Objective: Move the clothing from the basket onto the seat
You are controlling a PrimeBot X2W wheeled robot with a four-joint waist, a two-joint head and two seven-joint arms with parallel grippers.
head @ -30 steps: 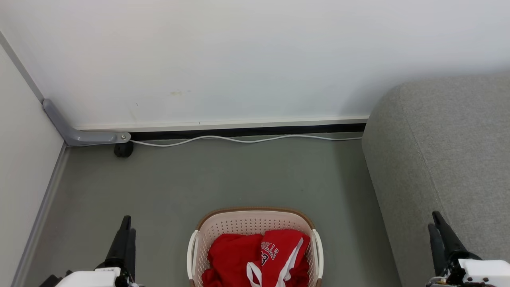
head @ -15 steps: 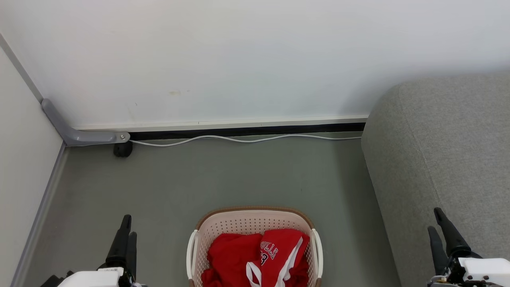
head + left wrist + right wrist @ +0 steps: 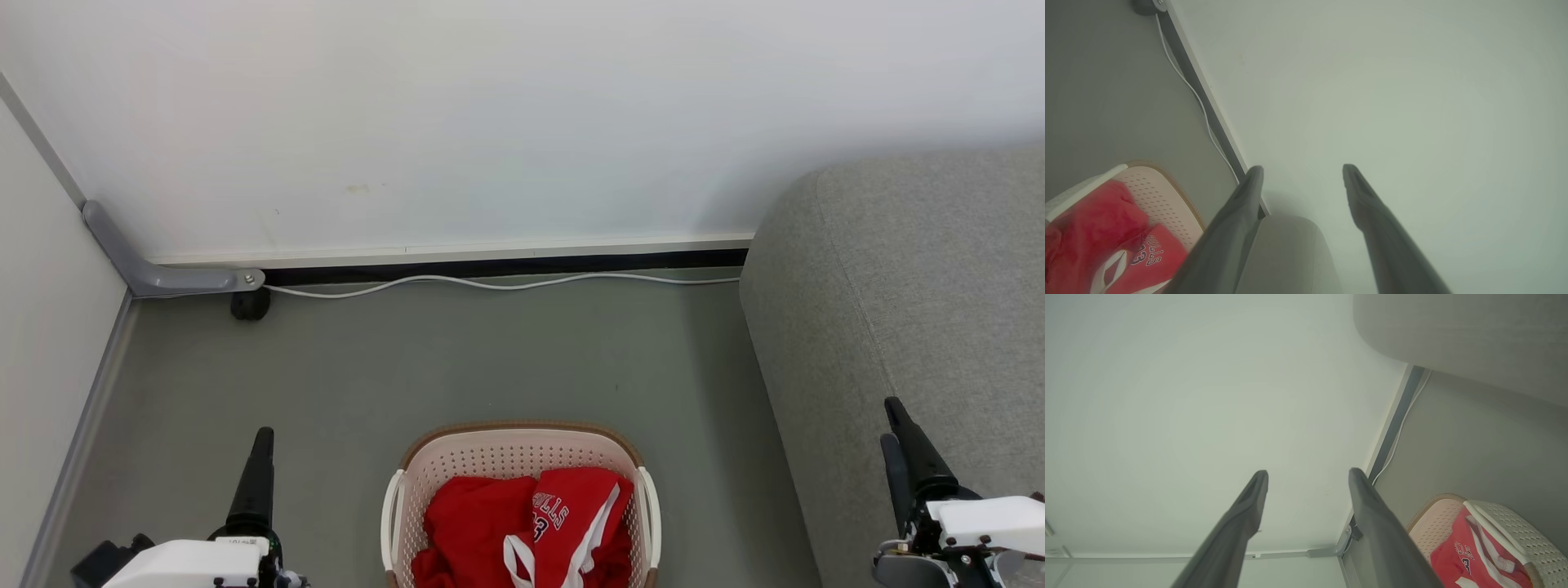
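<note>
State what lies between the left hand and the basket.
Bare grey floor lies between the left hand and the basket, nothing resting on it, as the head view shows.

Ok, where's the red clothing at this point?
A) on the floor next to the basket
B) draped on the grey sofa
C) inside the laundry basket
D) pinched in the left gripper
C: the red jersey and the plain red garment both lie inside the laundry basket, while the left gripper and the right gripper stand open, holding nothing.
</note>
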